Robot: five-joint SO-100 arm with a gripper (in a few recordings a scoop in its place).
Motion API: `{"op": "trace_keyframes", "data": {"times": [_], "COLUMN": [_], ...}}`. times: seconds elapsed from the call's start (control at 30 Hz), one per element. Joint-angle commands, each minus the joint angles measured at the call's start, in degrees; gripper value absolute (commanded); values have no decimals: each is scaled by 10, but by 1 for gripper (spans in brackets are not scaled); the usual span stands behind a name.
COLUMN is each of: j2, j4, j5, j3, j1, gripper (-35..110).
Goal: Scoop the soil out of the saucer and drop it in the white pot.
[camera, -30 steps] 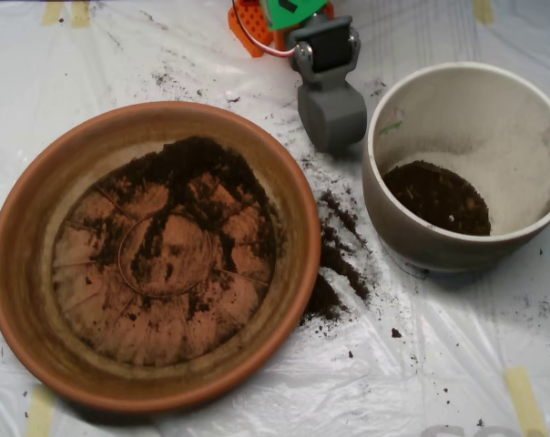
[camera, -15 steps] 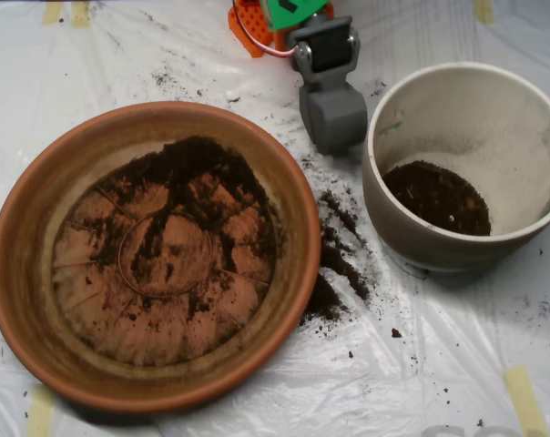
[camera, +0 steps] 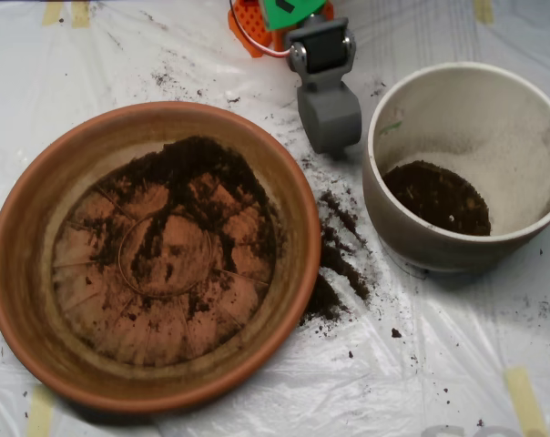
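Observation:
The terracotta saucer (camera: 20, 273) fills the left half of the overhead view. A thin layer of dark soil (camera: 188, 177) lies over its ridged base, thickest toward the upper part. The white pot (camera: 412, 232) stands at the right with a dark patch of soil (camera: 437, 196) on its bottom. My grey scoop (camera: 330, 116) hangs between the two, above the gap near the pot's left rim, its shells looking closed together. Nothing shows of what is inside it.
Spilled soil (camera: 334, 259) lies on the white plastic sheet (camera: 439, 364) between saucer and pot, with specks scattered further out. The arm's orange and green base (camera: 266, 18) is at the top edge. Tape strips (camera: 521, 396) hold the sheet down.
The scoop has barely moved. The soil, saucer and pot are unchanged.

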State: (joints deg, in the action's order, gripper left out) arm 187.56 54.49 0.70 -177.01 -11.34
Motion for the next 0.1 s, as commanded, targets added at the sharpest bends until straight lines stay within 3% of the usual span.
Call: {"op": "trace_keyframes", "data": {"times": [0.0,0.07], "j2": [43,43], "j4": [-11,-11], "j5": [3,-16], "j3": [1,1], "j1": [-4,11], "gripper": [0,0]}}
